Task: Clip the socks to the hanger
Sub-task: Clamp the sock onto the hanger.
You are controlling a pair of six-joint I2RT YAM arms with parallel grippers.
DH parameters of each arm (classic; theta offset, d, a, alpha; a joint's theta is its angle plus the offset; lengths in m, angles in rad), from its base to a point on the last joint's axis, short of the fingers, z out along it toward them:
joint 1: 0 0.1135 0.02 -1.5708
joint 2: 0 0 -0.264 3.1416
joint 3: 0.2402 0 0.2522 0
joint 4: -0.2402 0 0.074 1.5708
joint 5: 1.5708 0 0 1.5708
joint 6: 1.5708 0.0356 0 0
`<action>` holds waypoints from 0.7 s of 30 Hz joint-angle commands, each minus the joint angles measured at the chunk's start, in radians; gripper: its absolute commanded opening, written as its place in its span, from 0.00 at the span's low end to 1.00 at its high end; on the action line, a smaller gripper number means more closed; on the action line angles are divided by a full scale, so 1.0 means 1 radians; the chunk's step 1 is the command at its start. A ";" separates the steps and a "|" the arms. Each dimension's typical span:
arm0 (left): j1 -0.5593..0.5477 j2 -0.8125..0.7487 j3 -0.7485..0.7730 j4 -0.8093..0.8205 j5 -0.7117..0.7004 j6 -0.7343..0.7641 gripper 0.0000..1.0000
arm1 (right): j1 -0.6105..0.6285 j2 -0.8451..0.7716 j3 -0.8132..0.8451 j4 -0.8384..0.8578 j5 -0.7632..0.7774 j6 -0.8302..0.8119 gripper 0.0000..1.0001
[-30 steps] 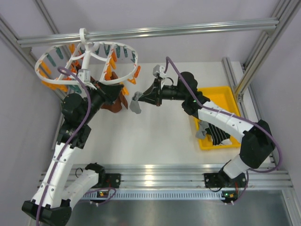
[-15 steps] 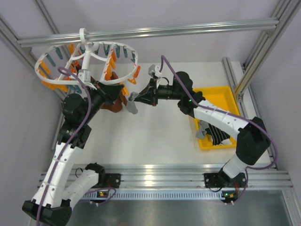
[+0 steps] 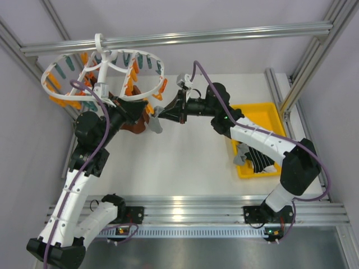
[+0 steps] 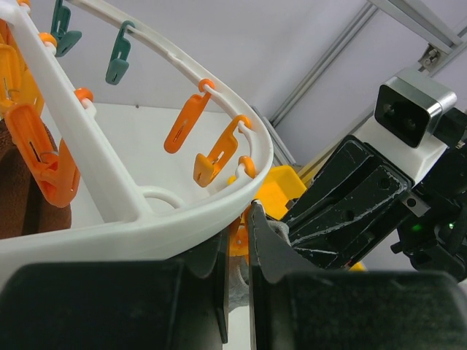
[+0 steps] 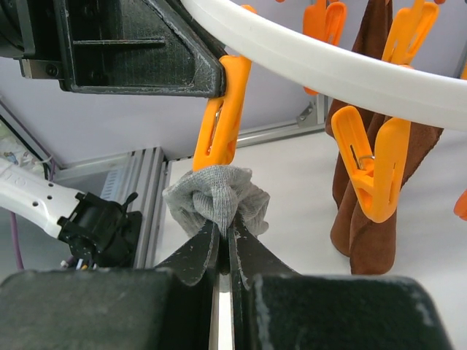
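Note:
The white hanger (image 3: pixel 92 70) hangs from the frame bar at the back left, orange and teal clips dangling from its ring (image 4: pixel 146 226). My left gripper (image 4: pixel 237 244) is shut on one orange clip (image 5: pixel 222 109) just under the ring. My right gripper (image 5: pixel 225 230) is shut on a bunched grey sock (image 5: pixel 215 197) and holds it up against that clip's lower tip. Seen from above, the right gripper (image 3: pixel 162 114) and the grey sock (image 3: pixel 154 123) meet the left gripper (image 3: pixel 143 109) at the hanger's near right side. A brown sock (image 5: pixel 365 219) hangs clipped beside them.
A yellow tray (image 3: pixel 263 115) at the right holds a black-and-white striped sock (image 3: pixel 259 159) and a grey one (image 3: pixel 241 154). Aluminium frame bars run along the back and both sides. White tabletop lies between the arms.
My right gripper has carried the grey sock left, up to the orange clip in my left gripper. The left arm and the hanger have stayed put.

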 commanded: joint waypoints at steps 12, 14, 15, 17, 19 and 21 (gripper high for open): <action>0.001 0.015 -0.012 -0.002 0.038 0.040 0.00 | 0.030 0.008 0.080 0.060 -0.008 0.041 0.00; 0.000 0.013 -0.012 0.000 0.038 0.040 0.00 | 0.030 0.016 0.089 0.057 -0.010 0.046 0.00; 0.001 0.013 -0.011 0.001 0.040 0.040 0.00 | 0.030 0.022 0.095 0.056 -0.013 0.046 0.00; 0.001 0.015 -0.011 0.000 0.040 0.041 0.00 | 0.030 0.025 0.102 0.053 -0.019 0.047 0.00; 0.001 0.015 -0.011 -0.008 0.038 0.044 0.00 | 0.030 0.025 0.102 0.056 -0.018 0.047 0.00; 0.001 0.015 -0.012 -0.009 0.037 0.050 0.00 | 0.030 0.020 0.100 0.059 -0.016 0.047 0.00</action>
